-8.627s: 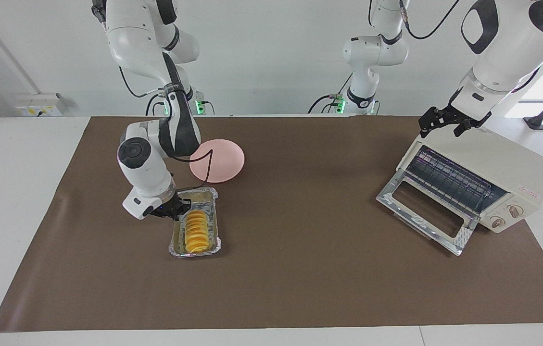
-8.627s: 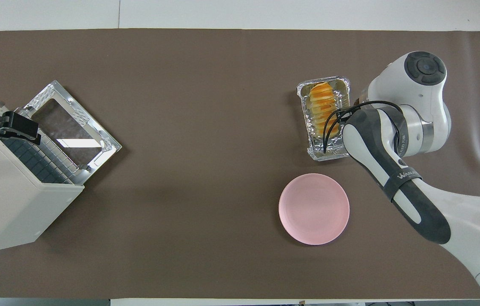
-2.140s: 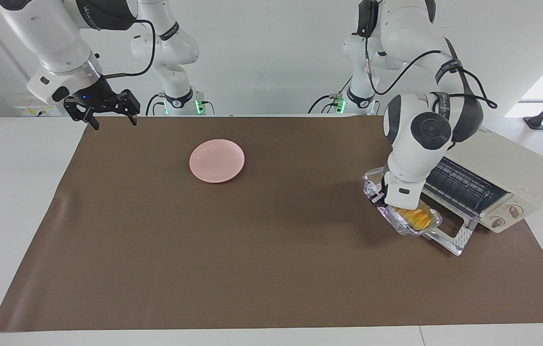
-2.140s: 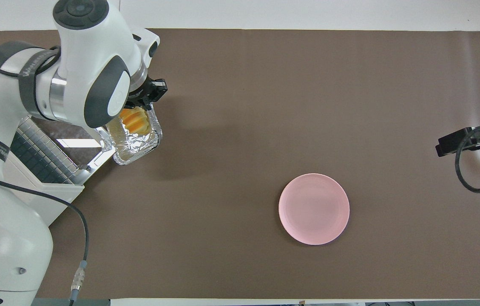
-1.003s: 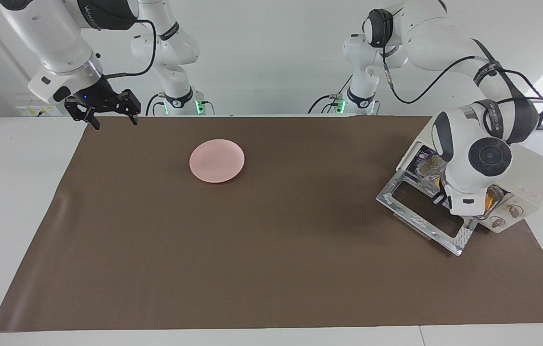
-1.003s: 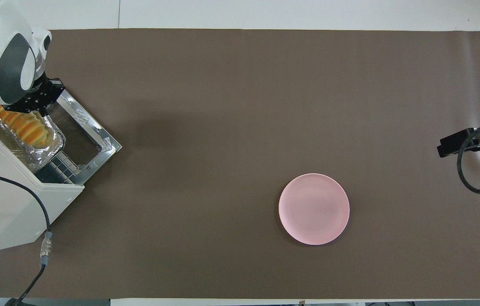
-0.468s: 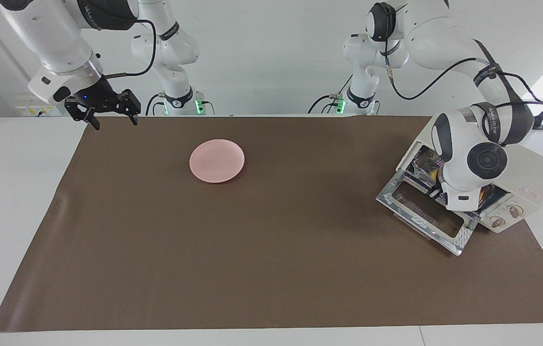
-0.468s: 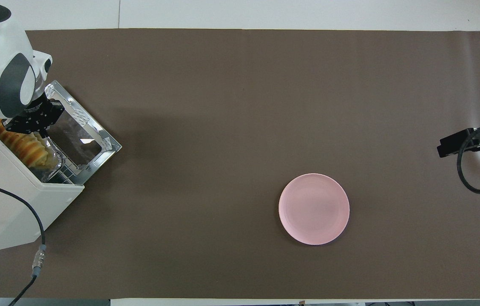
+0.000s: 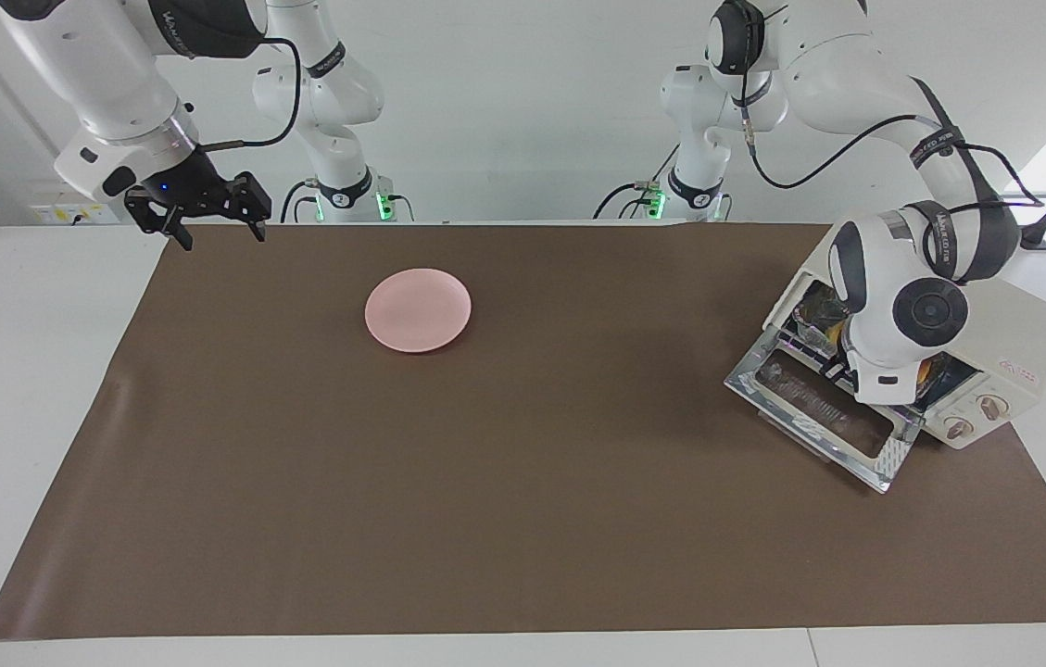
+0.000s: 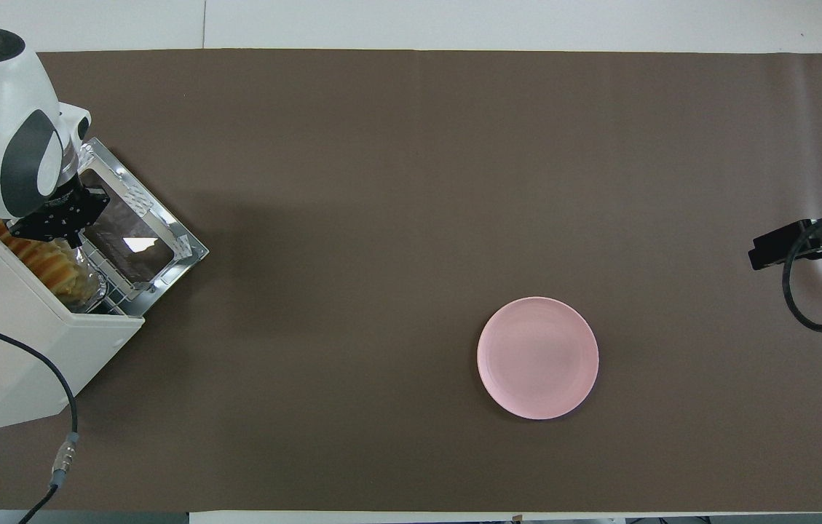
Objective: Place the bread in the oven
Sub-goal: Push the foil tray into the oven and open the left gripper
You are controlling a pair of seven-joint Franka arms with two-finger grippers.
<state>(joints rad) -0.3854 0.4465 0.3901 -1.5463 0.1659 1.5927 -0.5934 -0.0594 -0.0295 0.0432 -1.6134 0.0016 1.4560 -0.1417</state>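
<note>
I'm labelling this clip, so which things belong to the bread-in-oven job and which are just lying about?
In the job:
- bread, in its foil tray, mostly inside the oven
- left gripper, shut on the tray at the oven mouth

Lying about:
- pink plate, on the mat
- right gripper, open, waiting over its end of the table

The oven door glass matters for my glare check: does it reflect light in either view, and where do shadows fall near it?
Overhead view: the oven door's glass shows one small bright reflection among dark ones, and a soft shadow lies on the brown mat beside the door. Facing view: the glass looks dark, without glare; the left arm's wrist hides the oven's mouth.
</note>
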